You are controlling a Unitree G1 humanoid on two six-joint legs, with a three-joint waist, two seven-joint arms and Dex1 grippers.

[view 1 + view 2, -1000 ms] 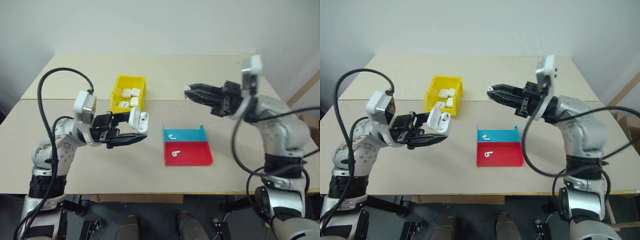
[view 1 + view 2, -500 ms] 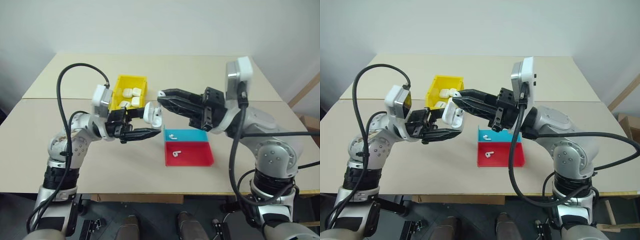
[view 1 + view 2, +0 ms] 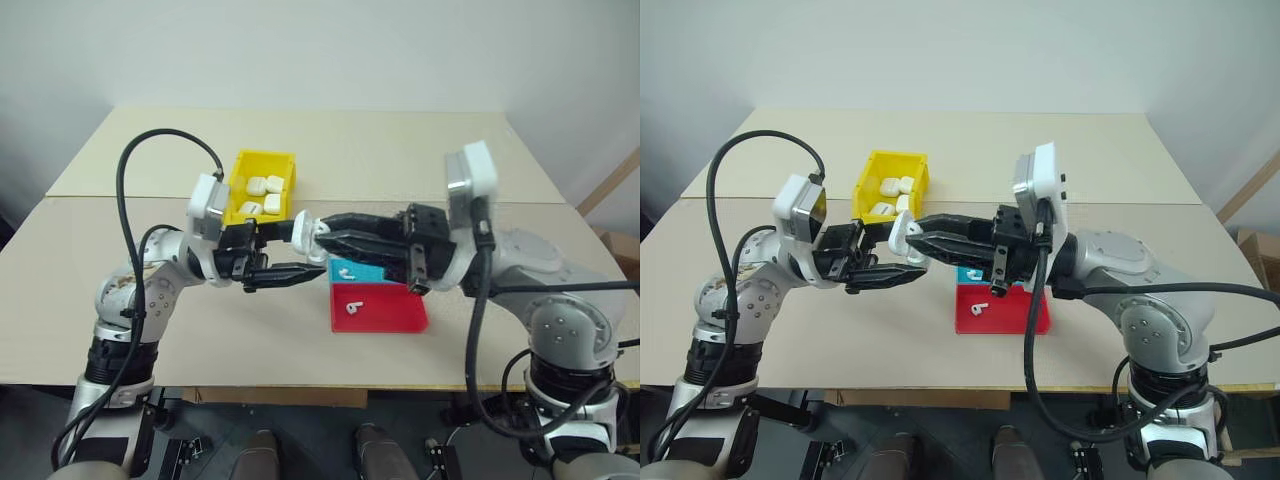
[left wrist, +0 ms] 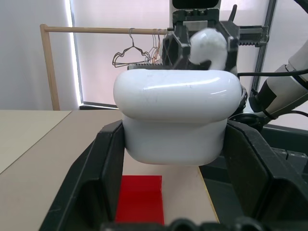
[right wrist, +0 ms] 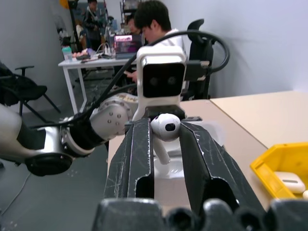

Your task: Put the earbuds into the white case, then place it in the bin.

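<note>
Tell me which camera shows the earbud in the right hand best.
The right wrist view: the earbud sits pinched between the right hand fingers, stem down. The left wrist view shows it behind the white case. In the eye views it is too small to make out.

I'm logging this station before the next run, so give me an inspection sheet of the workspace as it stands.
Surface: beige table, two boards joined by a seam.
Job's things: open white case held above the table; one earbud held at the case; one earbud in the blue tray; one earbud in the red tray; yellow bin holds several closed cases.
Clutter: nothing seen.
Grippers: left gripper shut on the case; right gripper shut on an earbud.
Cables: black cables loop over both arms.
Surroundings: people at a desk, clothes rack with hangers.
</note>
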